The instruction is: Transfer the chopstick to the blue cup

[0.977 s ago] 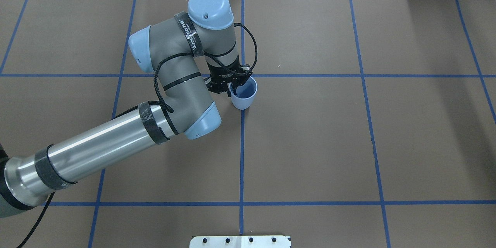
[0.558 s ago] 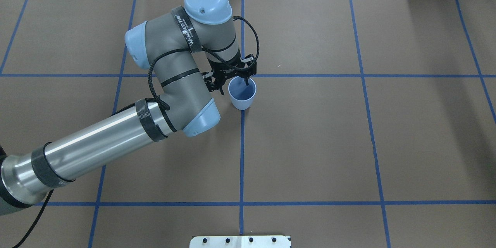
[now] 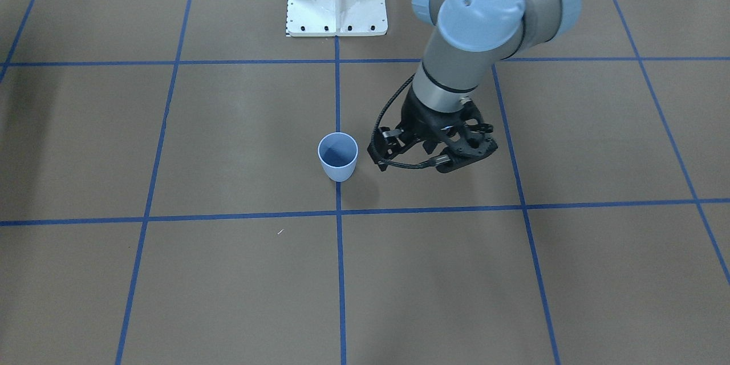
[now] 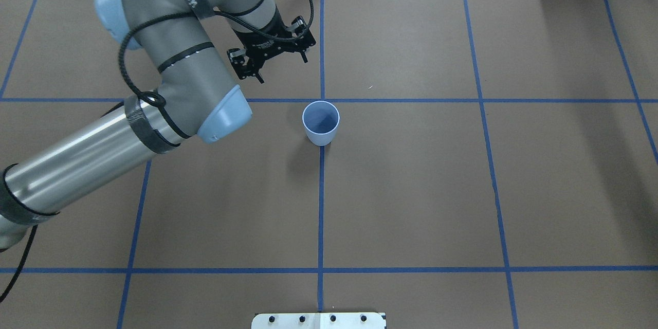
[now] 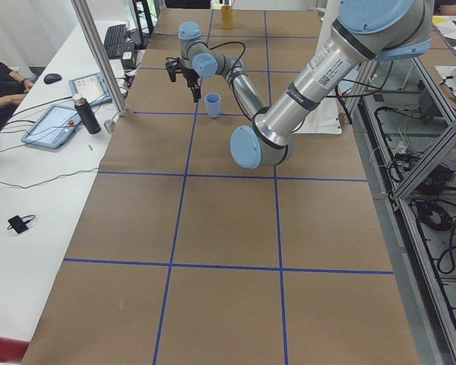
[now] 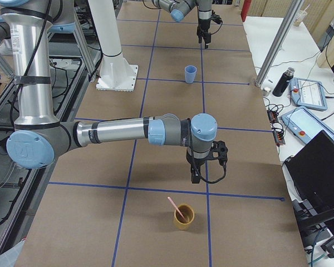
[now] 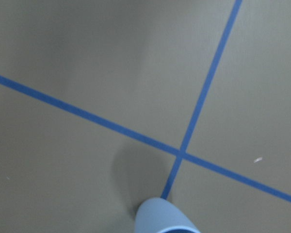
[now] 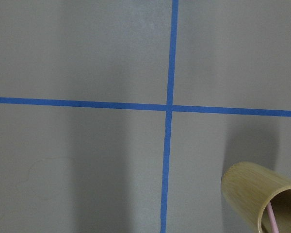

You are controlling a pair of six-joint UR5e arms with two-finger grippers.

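Overhead exterior: left arm [image 4: 169, 77] apart from the blue cup [image 4: 318, 137], chopstick not yet transferred.
The left gripper [image 4: 281, 68] hangs raised to the robot's left of the blue cup, touching nothing, its jaws spread wide with nothing between them; the cup looks empty. Well apart from the blue cup, toward the robot's right end, the right arm [image 6: 117, 132] holds the right gripper [image 6: 209, 167] near a bamboo cup [image 6: 183, 222]; its jaws are spread wide. The pink chopstick [image 6: 175, 206] leans inside that bamboo cup. By my reading the pick-up is the step in hand: the next move calls for centring on the chopstick's upper end, closing on it and lifting straight out.
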